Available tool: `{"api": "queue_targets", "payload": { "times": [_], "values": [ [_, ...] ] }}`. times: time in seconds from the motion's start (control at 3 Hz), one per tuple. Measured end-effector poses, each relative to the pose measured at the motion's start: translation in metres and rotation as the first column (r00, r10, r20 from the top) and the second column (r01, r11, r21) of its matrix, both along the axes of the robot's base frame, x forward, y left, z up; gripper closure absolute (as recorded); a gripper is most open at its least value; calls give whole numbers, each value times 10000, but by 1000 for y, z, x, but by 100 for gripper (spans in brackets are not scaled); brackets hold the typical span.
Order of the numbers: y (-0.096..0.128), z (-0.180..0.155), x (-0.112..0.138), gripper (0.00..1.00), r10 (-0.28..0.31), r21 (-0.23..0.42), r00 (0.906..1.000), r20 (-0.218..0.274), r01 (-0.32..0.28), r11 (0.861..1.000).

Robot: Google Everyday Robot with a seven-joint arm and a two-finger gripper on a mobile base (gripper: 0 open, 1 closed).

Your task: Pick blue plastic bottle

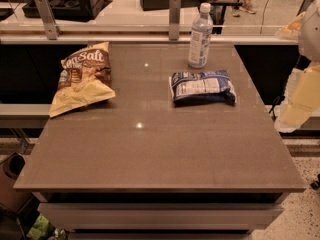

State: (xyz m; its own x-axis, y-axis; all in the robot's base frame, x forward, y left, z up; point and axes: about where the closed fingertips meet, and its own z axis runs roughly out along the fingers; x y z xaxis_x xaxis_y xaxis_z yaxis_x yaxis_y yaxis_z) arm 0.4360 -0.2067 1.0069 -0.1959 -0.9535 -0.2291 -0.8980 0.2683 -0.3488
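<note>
A wide brown desk (160, 154) fills most of the view, its top glossy with small light spots. At the right edge, beyond the desk's side, hangs the robot's pale arm with the gripper (295, 111), well apart from everything on the desk; whether it is open or closed I cannot tell. On the left part of the desk lies a yellow and brown chip bag (82, 79), flat and slightly crumpled. Right of centre lies a blue and white snack packet (202, 86). Just behind that packet, near the far edge, the blue plastic bottle (200, 36) stands upright with its white cap on, untouched.
</note>
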Motion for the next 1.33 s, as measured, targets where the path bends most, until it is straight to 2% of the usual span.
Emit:
{"api": "queue_targets", "payload": {
  "times": [0.33,0.67,1.0,1.33],
  "values": [
    [0,0,0,0,0,0,10000,2,0,10000],
    [0,1,15,0,-143,343,9987,479,126,9993],
    [0,-4,48,0,-668,1071,9918,1091,551,9927],
    [-2,-13,80,0,-1436,2020,9751,1688,1084,9734]
  ]
}}
